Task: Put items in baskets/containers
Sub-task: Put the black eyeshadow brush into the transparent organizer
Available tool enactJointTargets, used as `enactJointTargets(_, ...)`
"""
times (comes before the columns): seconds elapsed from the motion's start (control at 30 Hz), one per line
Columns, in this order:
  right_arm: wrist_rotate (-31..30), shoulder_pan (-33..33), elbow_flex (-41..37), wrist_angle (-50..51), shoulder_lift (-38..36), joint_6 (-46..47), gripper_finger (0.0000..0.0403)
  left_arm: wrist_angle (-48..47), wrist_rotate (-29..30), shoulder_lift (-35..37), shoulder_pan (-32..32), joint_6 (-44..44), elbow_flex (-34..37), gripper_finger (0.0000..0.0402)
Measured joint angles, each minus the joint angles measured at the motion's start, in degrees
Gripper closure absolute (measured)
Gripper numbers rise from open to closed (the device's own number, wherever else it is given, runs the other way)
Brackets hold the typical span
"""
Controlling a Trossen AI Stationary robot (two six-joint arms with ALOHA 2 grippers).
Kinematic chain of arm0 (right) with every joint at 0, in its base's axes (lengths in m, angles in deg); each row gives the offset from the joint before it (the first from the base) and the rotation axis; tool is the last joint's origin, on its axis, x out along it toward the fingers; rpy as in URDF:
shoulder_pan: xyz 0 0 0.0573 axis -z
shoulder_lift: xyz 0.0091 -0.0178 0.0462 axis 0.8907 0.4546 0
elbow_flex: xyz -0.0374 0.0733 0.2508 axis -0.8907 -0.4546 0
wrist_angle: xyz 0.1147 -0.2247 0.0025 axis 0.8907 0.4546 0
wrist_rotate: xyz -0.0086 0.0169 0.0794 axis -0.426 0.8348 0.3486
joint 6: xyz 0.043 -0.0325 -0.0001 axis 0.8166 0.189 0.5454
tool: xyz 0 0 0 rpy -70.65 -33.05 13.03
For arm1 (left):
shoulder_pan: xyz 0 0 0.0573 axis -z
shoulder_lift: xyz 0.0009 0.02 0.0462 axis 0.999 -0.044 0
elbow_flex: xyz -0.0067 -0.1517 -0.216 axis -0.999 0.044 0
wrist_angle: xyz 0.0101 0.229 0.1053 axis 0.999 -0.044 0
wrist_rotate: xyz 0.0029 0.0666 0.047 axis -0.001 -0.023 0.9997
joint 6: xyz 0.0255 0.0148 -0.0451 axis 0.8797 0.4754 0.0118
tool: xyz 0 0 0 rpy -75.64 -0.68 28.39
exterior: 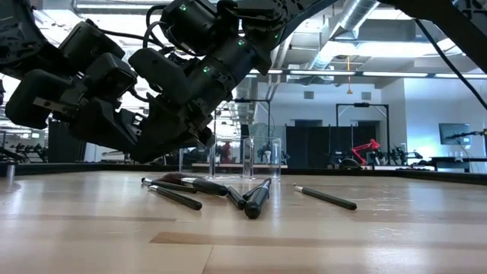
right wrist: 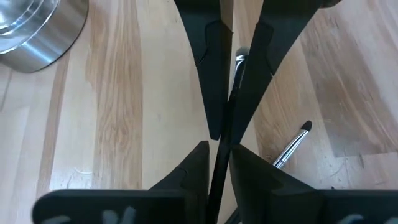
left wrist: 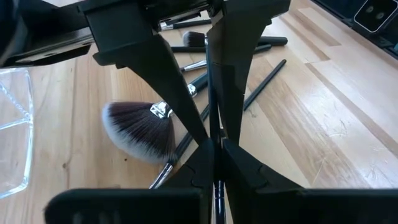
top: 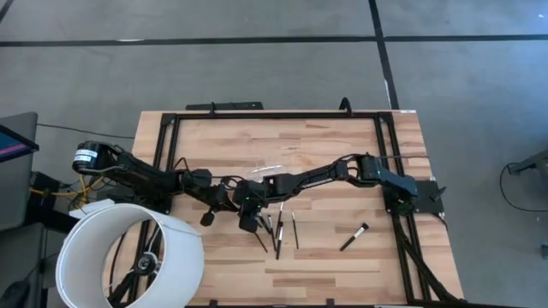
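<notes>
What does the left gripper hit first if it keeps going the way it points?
Probably the fan brush: in the left wrist view it lies on the wood just past the left gripper, whose jaws are shut. More brushes lie beyond. Depth is unclear.

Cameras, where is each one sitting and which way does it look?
High view: above the table, looking straight down; both arms show.
Low view: at tabletop height, looking level across; arms hang from above.
Left wrist view: on the left arm, past the left claw toward a fan brush.
Right wrist view: on the right arm, past the right claw pinching a thin brush.
Shared: high and low both show the brush pile.
</notes>
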Motion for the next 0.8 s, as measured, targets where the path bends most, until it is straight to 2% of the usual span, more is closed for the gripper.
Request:
enactJointTargets(0.27,-0.4,0.0,0.0,0.5,0.0,0.2,0.0393,-0.1,0.2,0.0,0.0,-0.1,0.0,0.0374)
enactJointTargets(0.43,-0.4,0.0,0.0,1.7,0.0,3.1,0.0388,-0.5,1.8,1.6,0.1,-1.6,0.0,0.0343)
enactJointTargets(0.57,-0.5,-0.1,0.0,4.9,0.0,6.0,0.0396,-0.4,2.7,6.1,0.1,-1.7,0.0,0.0316)
enactJointTargets(0.8,-2.0,-0.6,-0.1,10.1,-2.9,7.0,0.0390,-0.4,13.5,18.1,0.1,-1.5,0.1,0.0299)
